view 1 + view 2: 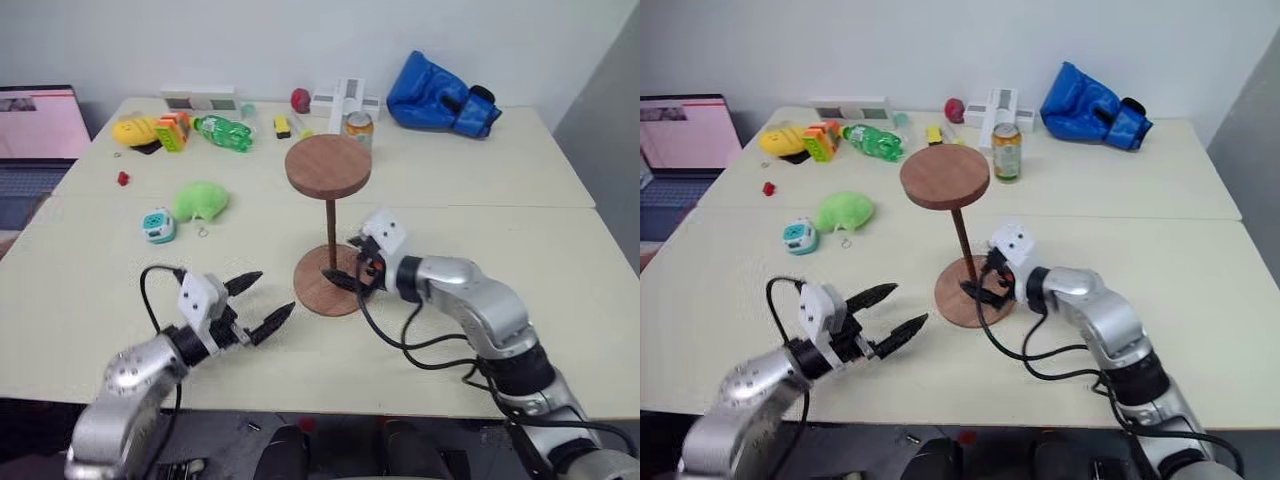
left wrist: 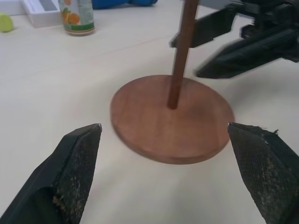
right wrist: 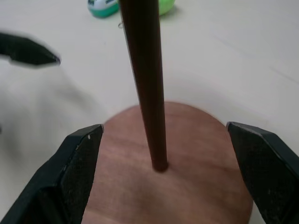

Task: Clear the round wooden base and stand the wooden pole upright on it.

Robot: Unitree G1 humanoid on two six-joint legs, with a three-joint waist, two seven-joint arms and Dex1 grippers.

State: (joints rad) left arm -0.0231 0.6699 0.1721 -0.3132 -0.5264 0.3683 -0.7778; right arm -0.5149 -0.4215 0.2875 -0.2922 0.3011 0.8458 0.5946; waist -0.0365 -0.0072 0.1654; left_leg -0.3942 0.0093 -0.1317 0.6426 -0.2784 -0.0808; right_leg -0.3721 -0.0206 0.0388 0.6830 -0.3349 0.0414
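Pole standing in its base, both end effectors spread.

The long dark-brown wooden pole [image 1: 329, 235] stands upright in the centre hole of the flat round reddish-brown wooden base [image 1: 318, 293], its fixed disc uppermost, mid-surface [image 1: 480, 225]. The right end effector [image 1: 352, 277] flanks the rod with fingers wide, touching nothing, likely so the pole stands alone; the left end effector [image 1: 265, 303] hovers open just beside the base.
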